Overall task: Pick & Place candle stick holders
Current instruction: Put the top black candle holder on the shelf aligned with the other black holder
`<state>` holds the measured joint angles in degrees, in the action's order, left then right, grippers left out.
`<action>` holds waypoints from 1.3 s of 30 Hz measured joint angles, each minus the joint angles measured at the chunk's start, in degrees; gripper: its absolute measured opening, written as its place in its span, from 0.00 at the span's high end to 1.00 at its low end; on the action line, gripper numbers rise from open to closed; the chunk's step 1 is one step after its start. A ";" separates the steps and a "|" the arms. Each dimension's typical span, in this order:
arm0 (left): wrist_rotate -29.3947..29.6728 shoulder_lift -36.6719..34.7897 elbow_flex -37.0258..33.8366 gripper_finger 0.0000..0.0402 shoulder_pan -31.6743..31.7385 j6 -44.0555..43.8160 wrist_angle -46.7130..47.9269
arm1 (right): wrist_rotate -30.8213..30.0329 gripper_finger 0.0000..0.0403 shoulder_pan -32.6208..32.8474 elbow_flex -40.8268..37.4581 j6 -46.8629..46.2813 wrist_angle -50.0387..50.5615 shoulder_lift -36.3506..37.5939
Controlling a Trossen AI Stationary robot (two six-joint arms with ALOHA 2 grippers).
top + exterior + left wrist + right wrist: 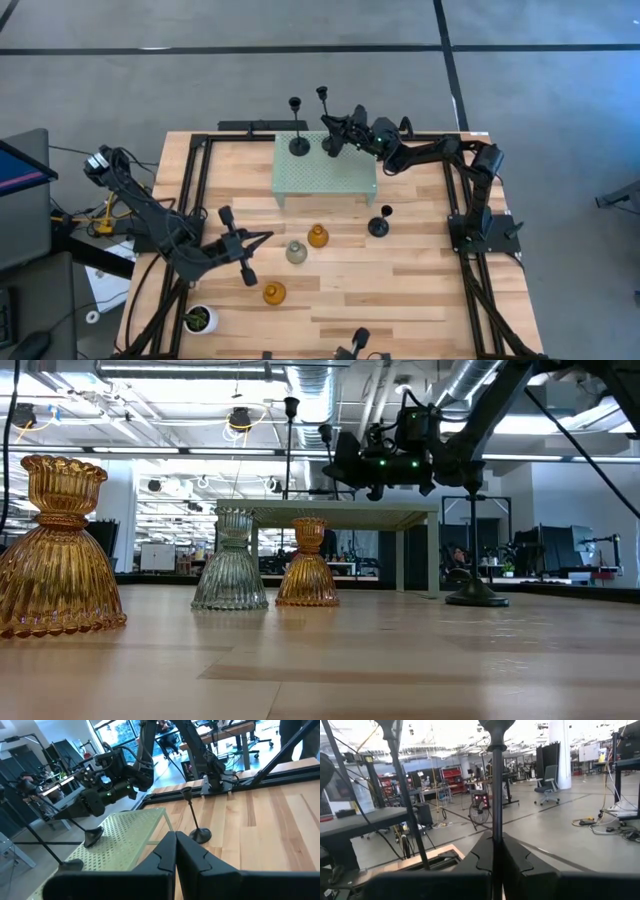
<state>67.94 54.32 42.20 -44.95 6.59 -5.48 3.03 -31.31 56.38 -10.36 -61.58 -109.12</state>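
Two black candle stick holders stand on the pale green perforated stand (325, 170): one (298, 140) alone at the left, the other (328, 140) with my right gripper (334, 128) shut on its thin stem. A third black holder (378, 226) rests by its round base on the wood right of the stand. Two amber holders (318, 236) (274, 293) and a pale grey one (296, 252) stand on the table in front of the stand. My left gripper (268, 237) hovers shut and empty beside the grey one. My right gripper pinches the holder's thin stem (496, 820) between its two fingers, well below the cup at its top (496, 726). The fingers come about level from the table's right side and lie across the upright stem. The round base (92, 837) is at the stand's top; whether it rests there I cannot tell.
A small white pot with a green plant (200, 320) sits at the near left corner. Black frame rails (190, 200) run along the table's left and right sides. The free holder's stem (405, 795) rises close beside the held one. Bare wood lies at the near right.
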 joint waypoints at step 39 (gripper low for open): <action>0.20 0.97 0.03 0.99 0.00 0.03 -1.51 | 3.13 0.82 1.51 0.48 7.84 21.74 11.58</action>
<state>68.14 55.29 42.24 -44.95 6.62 -6.98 6.15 -29.80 56.86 -2.51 -39.84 -97.54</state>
